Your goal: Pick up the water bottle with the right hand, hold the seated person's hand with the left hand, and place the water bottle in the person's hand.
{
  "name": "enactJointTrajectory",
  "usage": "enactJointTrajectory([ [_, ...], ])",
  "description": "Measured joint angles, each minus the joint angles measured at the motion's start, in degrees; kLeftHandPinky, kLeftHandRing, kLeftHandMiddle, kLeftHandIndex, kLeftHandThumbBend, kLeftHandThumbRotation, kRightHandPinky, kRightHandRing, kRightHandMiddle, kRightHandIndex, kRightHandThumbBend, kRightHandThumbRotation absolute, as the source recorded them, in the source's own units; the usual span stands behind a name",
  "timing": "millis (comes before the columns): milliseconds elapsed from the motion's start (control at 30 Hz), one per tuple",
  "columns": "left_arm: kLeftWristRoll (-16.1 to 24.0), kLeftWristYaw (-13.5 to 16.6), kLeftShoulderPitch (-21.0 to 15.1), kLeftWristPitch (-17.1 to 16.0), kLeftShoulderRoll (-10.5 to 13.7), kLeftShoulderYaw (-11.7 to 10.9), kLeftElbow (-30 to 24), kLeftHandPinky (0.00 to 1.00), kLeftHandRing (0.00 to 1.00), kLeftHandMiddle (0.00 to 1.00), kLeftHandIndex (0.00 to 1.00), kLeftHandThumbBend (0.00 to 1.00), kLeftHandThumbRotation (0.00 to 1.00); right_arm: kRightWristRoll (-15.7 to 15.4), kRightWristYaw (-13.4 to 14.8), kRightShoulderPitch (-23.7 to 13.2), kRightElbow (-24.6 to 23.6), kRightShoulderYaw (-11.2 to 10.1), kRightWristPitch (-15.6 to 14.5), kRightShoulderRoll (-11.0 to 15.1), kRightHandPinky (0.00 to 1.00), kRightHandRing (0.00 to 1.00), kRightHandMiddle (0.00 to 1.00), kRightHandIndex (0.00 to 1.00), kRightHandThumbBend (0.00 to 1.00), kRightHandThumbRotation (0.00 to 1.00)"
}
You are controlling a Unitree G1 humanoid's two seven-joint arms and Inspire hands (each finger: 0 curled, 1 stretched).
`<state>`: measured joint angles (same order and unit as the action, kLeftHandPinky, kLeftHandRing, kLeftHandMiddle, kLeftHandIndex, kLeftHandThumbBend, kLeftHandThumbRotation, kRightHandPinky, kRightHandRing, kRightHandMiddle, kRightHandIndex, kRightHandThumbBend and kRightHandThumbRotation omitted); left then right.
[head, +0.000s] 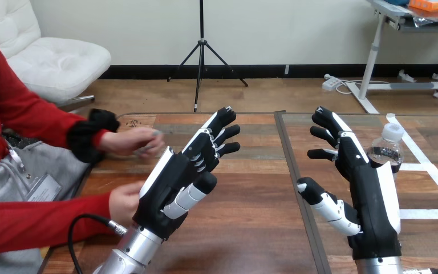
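A clear water bottle (387, 149) with a white cap stands upright on the table at the right, partly hidden behind my right hand (368, 191). That hand is raised just left of the bottle, fingers straight and spread, holding nothing. My left hand (174, 184) is lifted over the table's left half, fingers straight, thumb out, empty. At the left side sits a person; the person's upper hand (132, 141) hovers just to the left of my left hand, apart from it. The person's lower hand (124, 201) lies behind my left palm; contact cannot be told.
The wooden table (251, 188) has a dark seam running down its middle between my hands. White tape lines (428, 171) mark the surface at the right, around the bottle. A black cable (77, 228) loops near my left forearm.
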<state>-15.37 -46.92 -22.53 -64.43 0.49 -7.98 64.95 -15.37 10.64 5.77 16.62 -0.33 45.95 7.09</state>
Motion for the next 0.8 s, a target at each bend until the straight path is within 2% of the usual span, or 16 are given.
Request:
enactJointTrajectory([
  [367, 0.03, 0.03, 0.00, 0.00, 0.69, -0.09, 0.00, 0.87, 0.94, 0.97, 0.96, 1.00, 0.82, -0.02, 0.59, 0.00, 0.00, -0.86, -1.02, -0.02, 0.69, 0.83, 0.86, 0.88, 1.00, 0.81],
  [800, 0.27, 0.48, 0.01, -0.01, 1.10, -0.04, 0.01, 0.86, 0.94, 0.97, 0.96, 1.00, 0.83, 0.18, 1.67, 0.16, -0.09, -2.88, -1.05, -0.01, 0.68, 0.83, 0.86, 0.88, 1.00, 0.79],
])
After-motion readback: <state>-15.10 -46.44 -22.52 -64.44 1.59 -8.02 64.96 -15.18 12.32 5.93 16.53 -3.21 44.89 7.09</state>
